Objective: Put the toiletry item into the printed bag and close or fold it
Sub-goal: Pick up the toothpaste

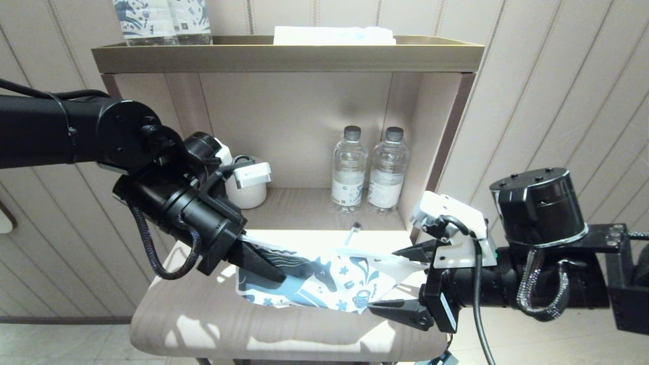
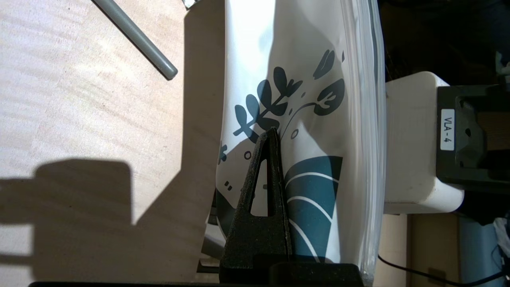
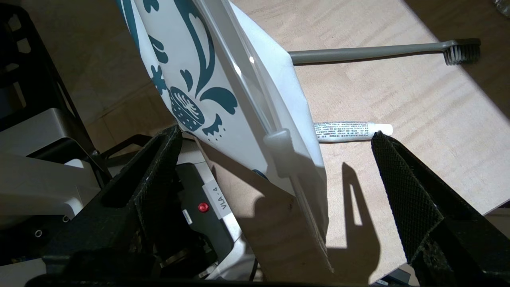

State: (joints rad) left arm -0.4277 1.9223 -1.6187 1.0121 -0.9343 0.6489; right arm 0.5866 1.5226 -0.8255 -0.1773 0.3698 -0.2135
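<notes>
glossy crinkly plastic printed bag (image 1: 324, 284), matt grey plastic toiletry item (image 3: 366, 51), pale wood-grain table (image 3: 398, 103)

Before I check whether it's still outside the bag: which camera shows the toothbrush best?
The right wrist view: the toothbrush lies on the wooden tabletop with handle and bristled head in sight, one end behind the printed bag. The left wrist view shows only a stretch of handle; the head view shows just its head end past the bag.
</notes>
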